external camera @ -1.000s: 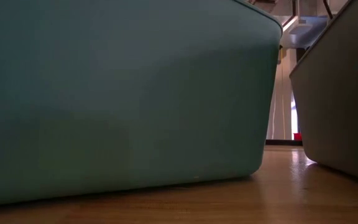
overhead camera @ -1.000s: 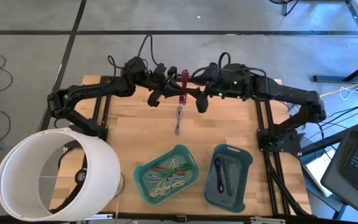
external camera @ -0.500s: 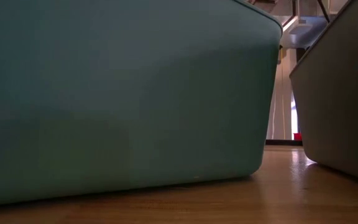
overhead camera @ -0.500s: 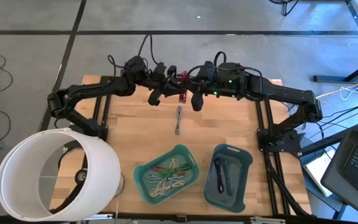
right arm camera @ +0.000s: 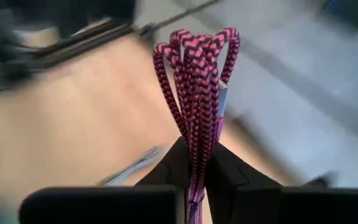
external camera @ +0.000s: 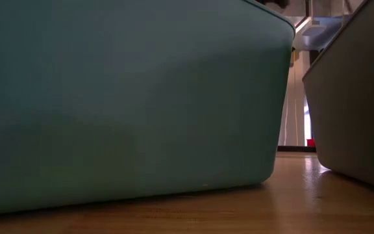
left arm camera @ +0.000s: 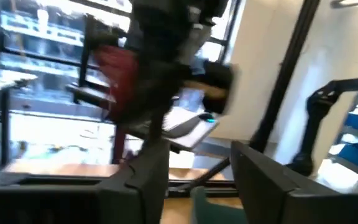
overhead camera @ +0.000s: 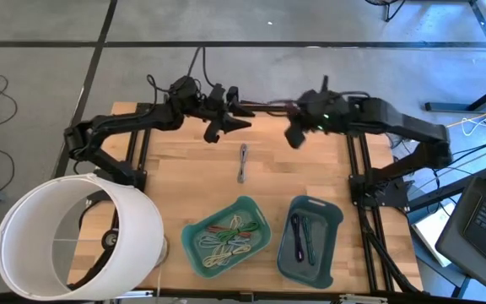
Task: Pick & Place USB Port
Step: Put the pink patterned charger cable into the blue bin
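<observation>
Both dark six-joint arms reach inward over the far edge of the table. The left gripper (overhead camera: 236, 119) hangs with its two dark fingers (left arm camera: 145, 180) parted and nothing between them. The right gripper (overhead camera: 295, 135) sits apart from it, its fingers (right arm camera: 225, 171) clamped on a pink-and-black braided cable bundle (right arm camera: 197, 81).

From bench level, two bins (external camera: 128, 97) fill the frame and hide both arms. The left wrist view is smeared with blur. The braided cable's (right arm camera: 197, 93) lower end vanishes between the right hand's fingers (right arm camera: 229, 177).
</observation>
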